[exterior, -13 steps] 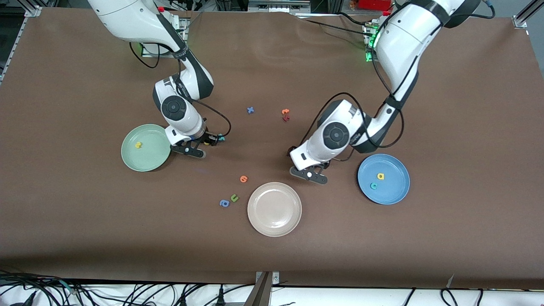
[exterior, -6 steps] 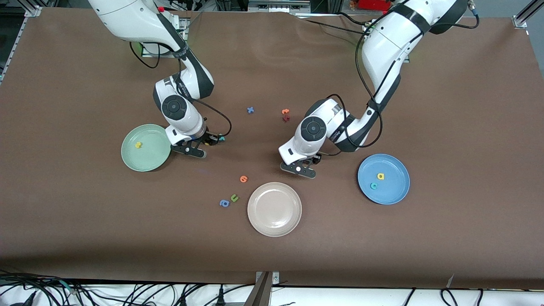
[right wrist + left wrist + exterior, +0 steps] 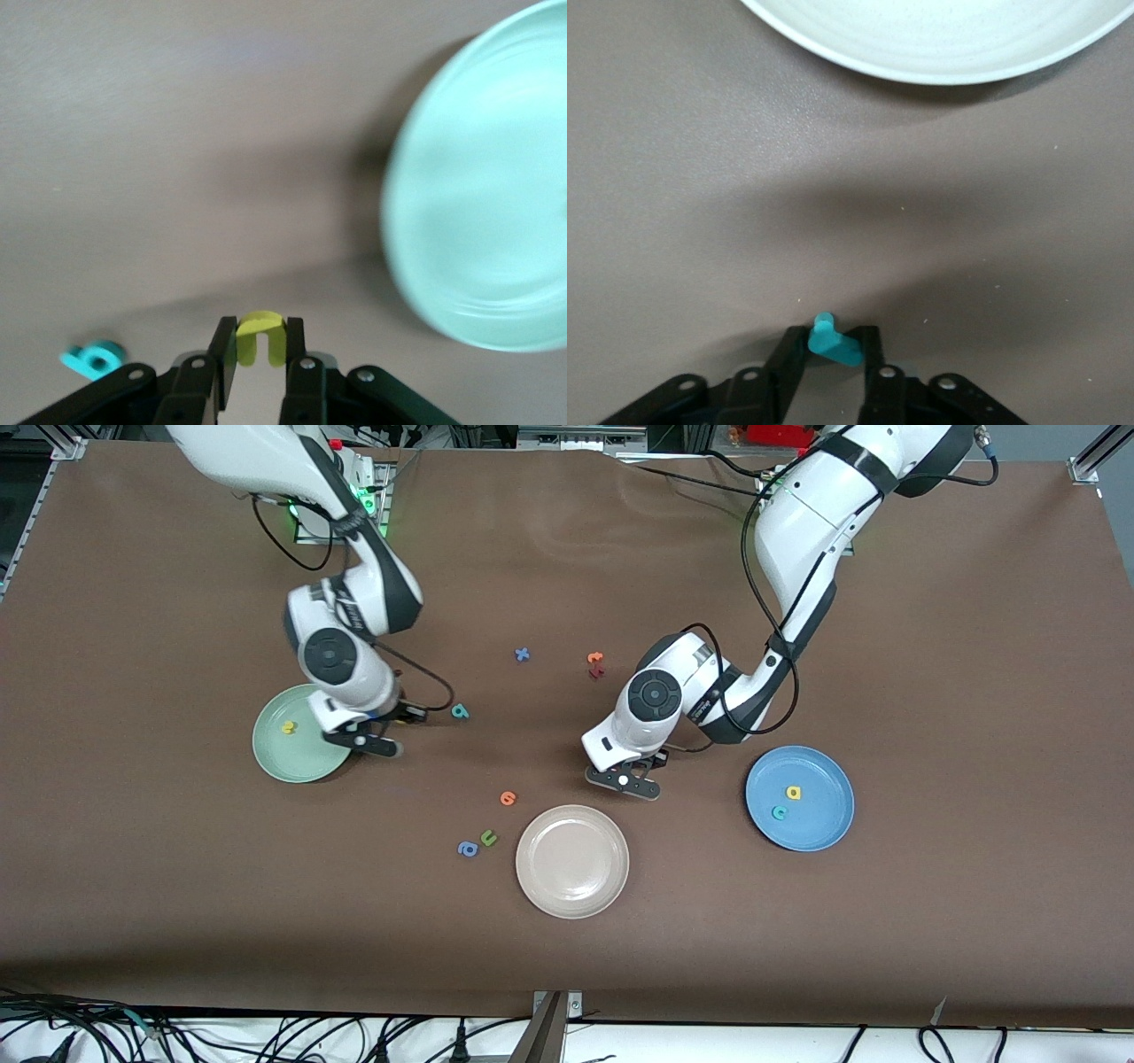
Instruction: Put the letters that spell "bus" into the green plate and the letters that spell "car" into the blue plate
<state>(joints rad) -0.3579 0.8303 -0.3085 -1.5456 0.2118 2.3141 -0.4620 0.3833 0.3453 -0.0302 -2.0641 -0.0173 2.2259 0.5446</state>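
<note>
The green plate [image 3: 283, 757] [image 3: 478, 177] holds a yellow "s" [image 3: 288, 727]. My right gripper [image 3: 359, 741] [image 3: 260, 343] hangs by that plate's rim, shut on a yellow "u" [image 3: 260, 339]. A teal "b" [image 3: 459, 710] [image 3: 91, 359] lies on the table beside it, toward the left arm's end. The blue plate [image 3: 819, 824] holds a yellow "a" [image 3: 794, 792] and a teal "c" [image 3: 779, 812]. My left gripper [image 3: 625, 780] [image 3: 833, 347] is low at the table, shut on a teal "r" [image 3: 833, 339], which is hidden in the front view.
A beige plate [image 3: 572, 861] [image 3: 939, 35] sits just nearer the camera than the left gripper. An orange letter [image 3: 508, 798], an olive "u" [image 3: 488, 837] and a blue "a" [image 3: 468, 849] lie beside it. A blue "x" [image 3: 523, 654] and orange and dark red letters [image 3: 595, 664] lie farther back.
The right gripper carried the yellow "u" away from the teal "b" toward the green plate. The left gripper shifted toward the table's middle and shut on the teal "r".
</note>
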